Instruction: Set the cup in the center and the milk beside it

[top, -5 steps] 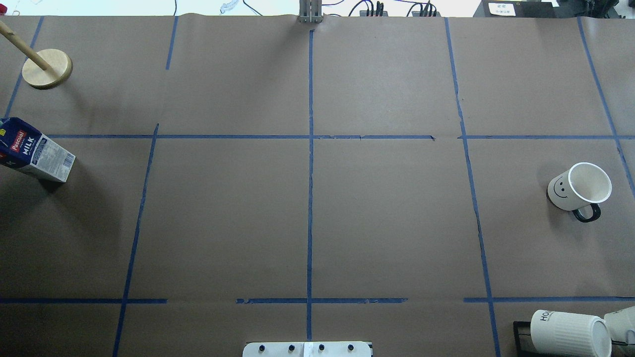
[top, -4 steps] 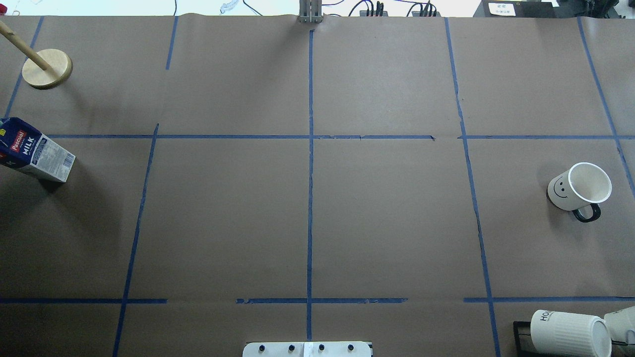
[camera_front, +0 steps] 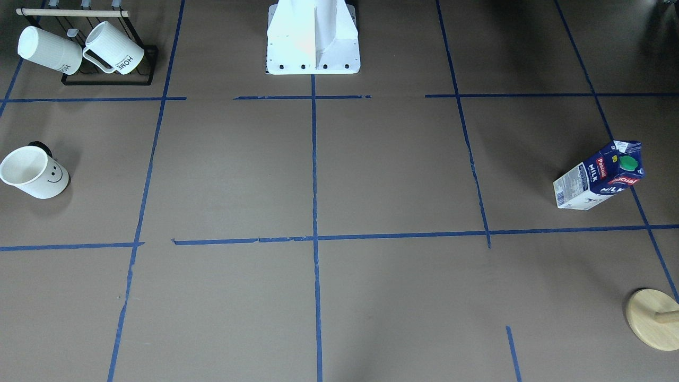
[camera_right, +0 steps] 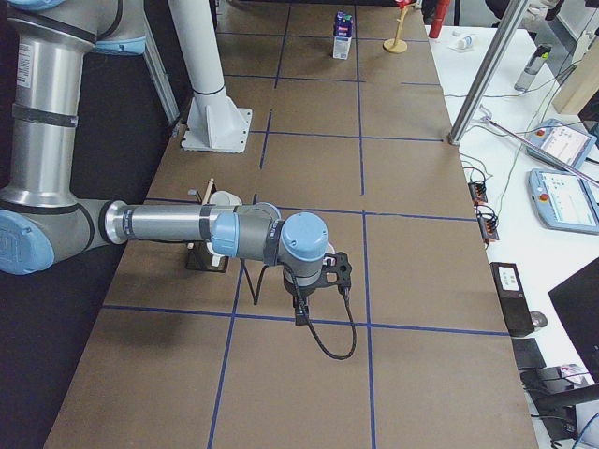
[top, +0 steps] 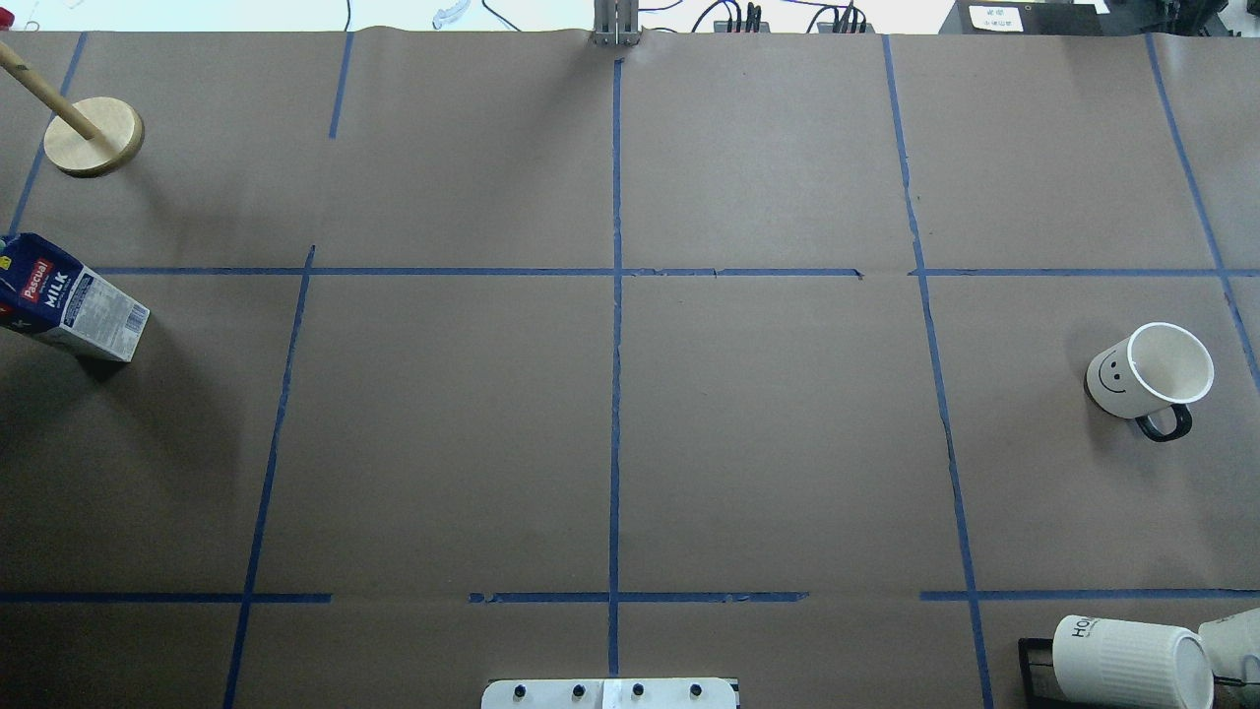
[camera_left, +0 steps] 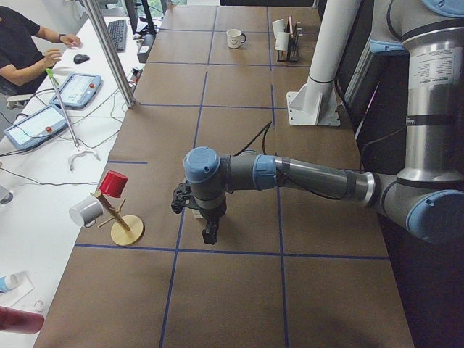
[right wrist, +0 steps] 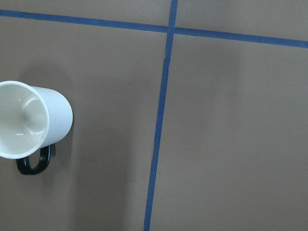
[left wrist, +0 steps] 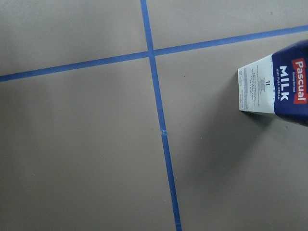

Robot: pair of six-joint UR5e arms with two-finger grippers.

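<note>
On the desk (top: pixel 768 443): one smiley-face cup (top: pixel 1150 379), one Pascual milk carton (camera_front: pixel 599 178), two ribbed HOME mugs (camera_front: pixel 49 49) on one black rack (camera_front: pixel 106 83), and one wooden peg stand (camera_left: pixel 127 230) carrying one red cup (camera_left: pixel 113 183) and one pale mug (camera_left: pixel 85 211). Two robot arms, one left arm (camera_left: pixel 304 176) and one right arm (camera_right: pixel 173 225); one white pedestal (camera_front: pixel 313 37).

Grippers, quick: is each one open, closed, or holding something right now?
Left gripper: cannot tell open or closed; the milk carton stands untouched.
Right gripper: cannot tell open or closed; the smiley mug stands untouched.
</note>
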